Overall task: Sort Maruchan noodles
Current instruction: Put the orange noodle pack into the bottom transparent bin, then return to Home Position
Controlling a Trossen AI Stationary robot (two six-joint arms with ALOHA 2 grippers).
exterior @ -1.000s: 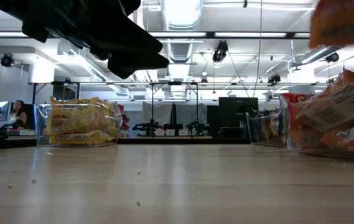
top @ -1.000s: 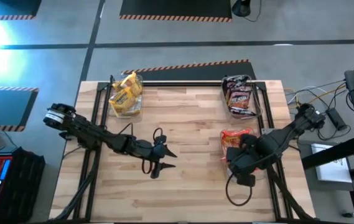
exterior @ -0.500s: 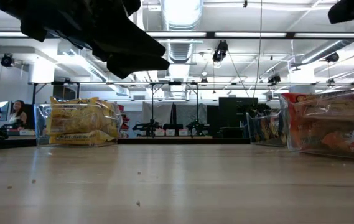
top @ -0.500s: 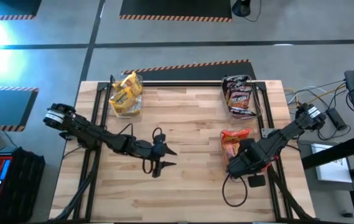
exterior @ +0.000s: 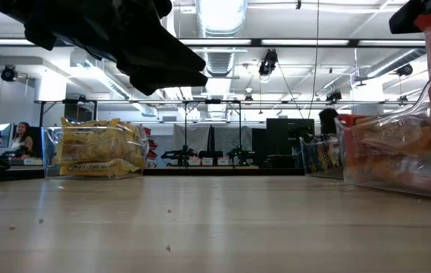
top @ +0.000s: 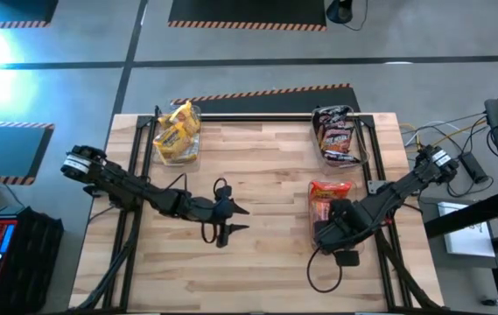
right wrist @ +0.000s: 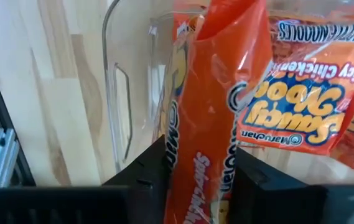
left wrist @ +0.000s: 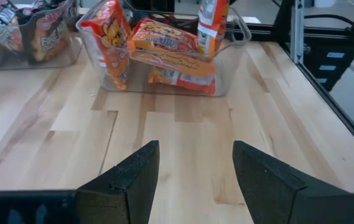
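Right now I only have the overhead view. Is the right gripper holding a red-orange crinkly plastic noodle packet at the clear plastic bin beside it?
Observer: Yes. The right wrist view shows a red-orange noodle packet standing on edge between the fingers of the right gripper, just past the rim of the clear plastic bin.
Operator: Is it inside the bin?
Observer: Partly, it seems. In the left wrist view the packet stands upright, with its lower end behind the bin's wall and its top above the rim.
Operator: And the left gripper?
Observer: The left gripper is open with nothing between its fingers. It is over bare wood and faces that bin.
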